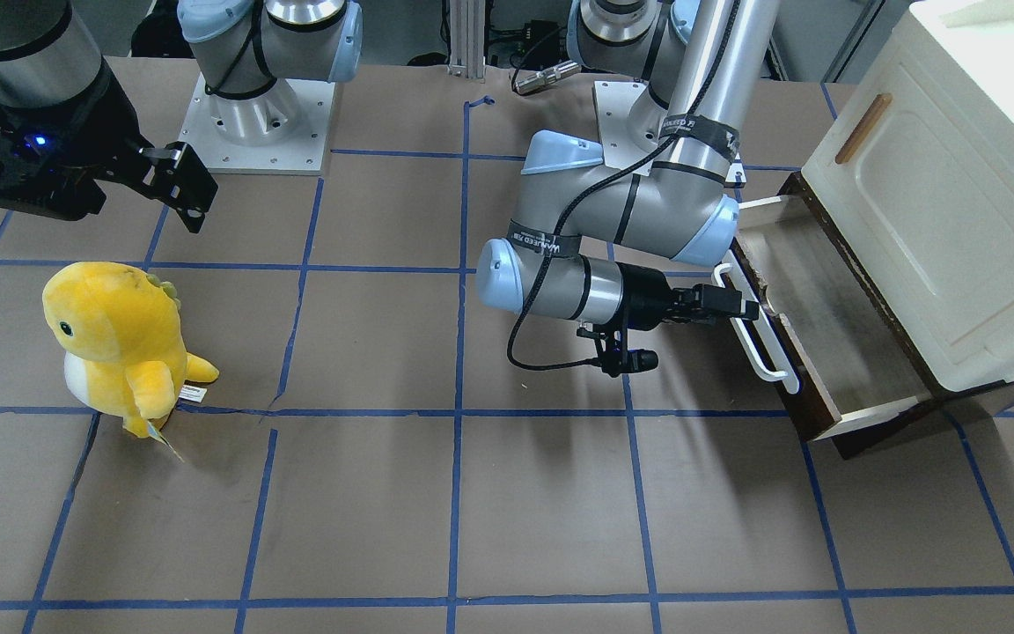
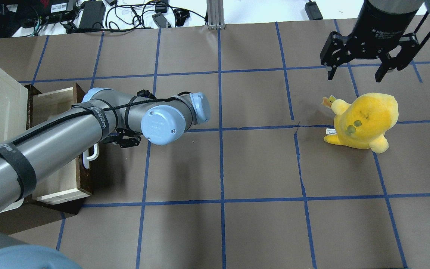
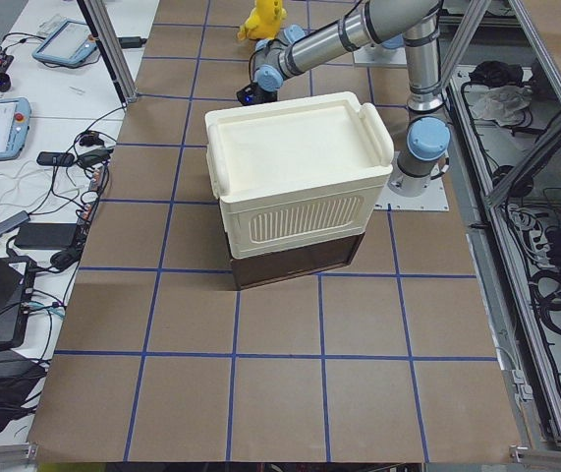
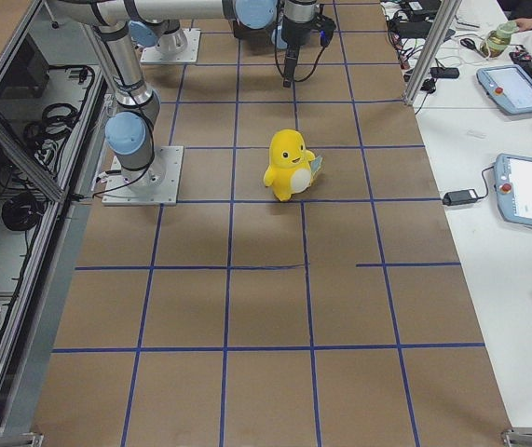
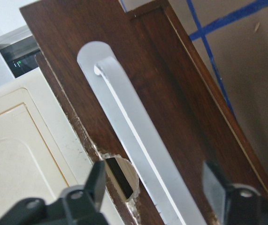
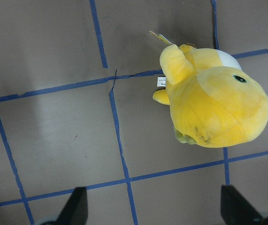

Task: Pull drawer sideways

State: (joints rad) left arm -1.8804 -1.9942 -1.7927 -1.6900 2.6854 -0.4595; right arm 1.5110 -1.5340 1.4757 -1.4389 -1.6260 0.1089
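**Drawer and both arms.** The drawer point(image 1: 824, 326) stands partly pulled out from under the cream cabinet point(image 1: 938, 220) at the end of the table point(image 1: 472, 511) on the robot's left. Its dark front faces the table's middle. The left gripper point(image 1: 745, 310) lies level at the white handle point(image 1: 767, 357). In the wrist view its fingers point(image 5: 84, 199) are spread with the bar between them, apparently not pinching it. The right gripper point(image 2: 356, 73) hangs above the table with its fingers spread, near a yellow plush toy point(image 2: 364, 119).
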